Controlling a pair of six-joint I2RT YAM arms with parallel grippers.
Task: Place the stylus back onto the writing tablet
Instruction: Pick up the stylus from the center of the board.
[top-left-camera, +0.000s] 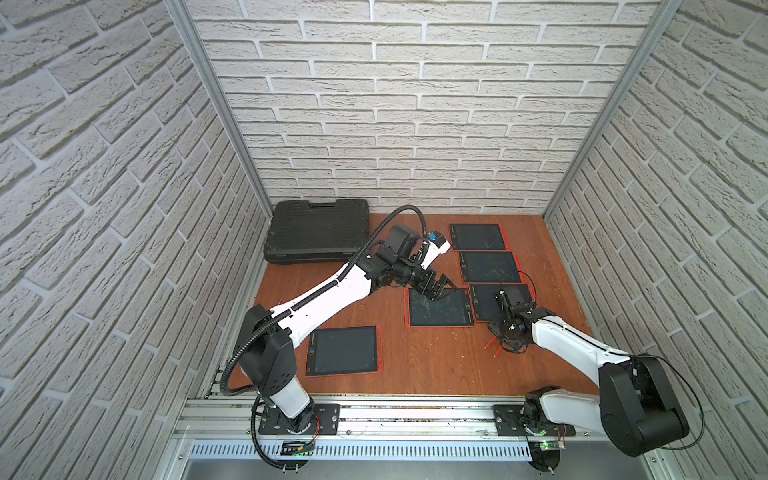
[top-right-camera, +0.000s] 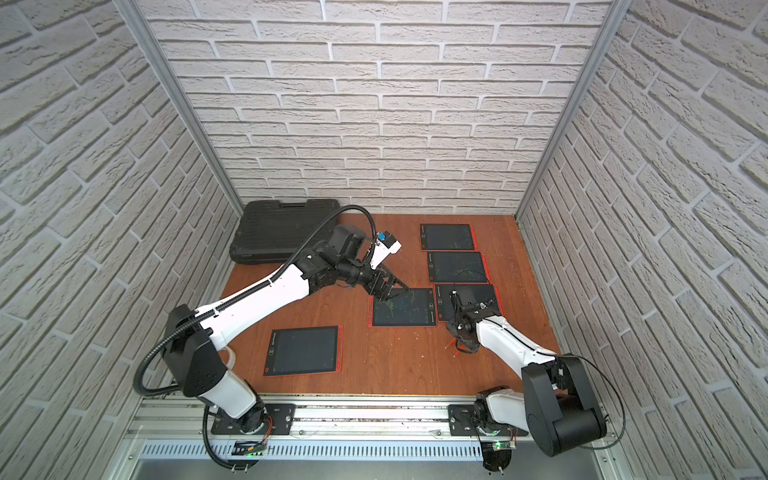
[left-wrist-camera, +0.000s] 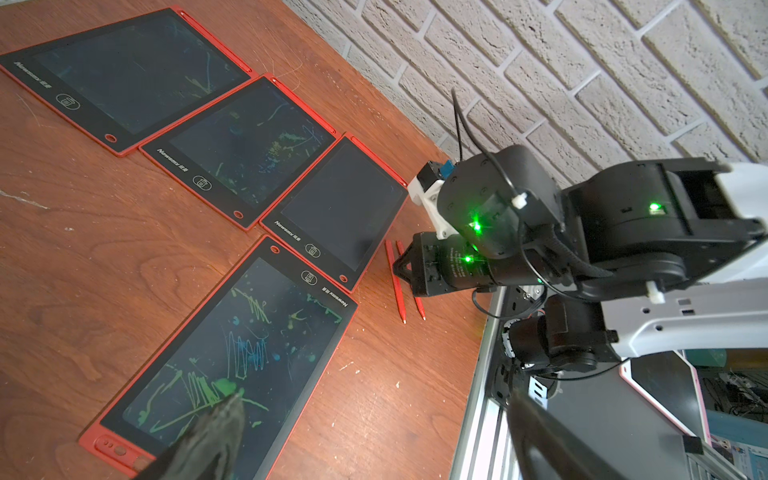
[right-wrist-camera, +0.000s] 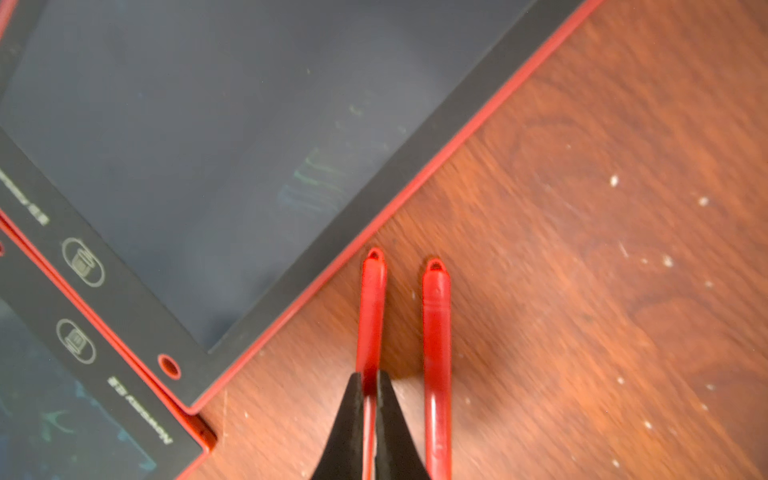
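The right jaws are clenched on a red stylus (right-wrist-camera: 371, 316). In the right wrist view their two black tips press against either side of its shaft, partway along it. From the shadow under the shaft, the stylus appears to lie flat on the bench (right-wrist-camera: 582, 249), not yet lifted.

A second stylus (right-wrist-camera: 436, 353) lies parallel and just beside it, apart from the tips.

The left jaws stand wide and hold nothing. In a top view they hang over a scribbled tablet (top-left-camera: 436, 309), well apart from both styluses.

**Where the stylus is:** it lies on bare wood near the right arm (top-left-camera: 573, 336), off the nearest corner of the writing tablet (right-wrist-camera: 187, 145) with the almost clean dark screen. Its rounded butt end comes just beside that tablet's red rim. I cannot tell whether the two touch.

**The relation that matters:**
- **Long axis:** the stylus runs straight out ahead of the right jaws, in line with their reach.
- **Tablet rim:** the rim cuts across that line at a slant.
- **Tablet screen:** it lies ahead of the grip and off to the held stylus's side, away from the second stylus.

**Next move, as I judge it:** a short lift, then a carry forward and across the rim. The right arm is plainly the nearer one and already has the stylus. The close neighbour could be nudged if the lift drags sideways.
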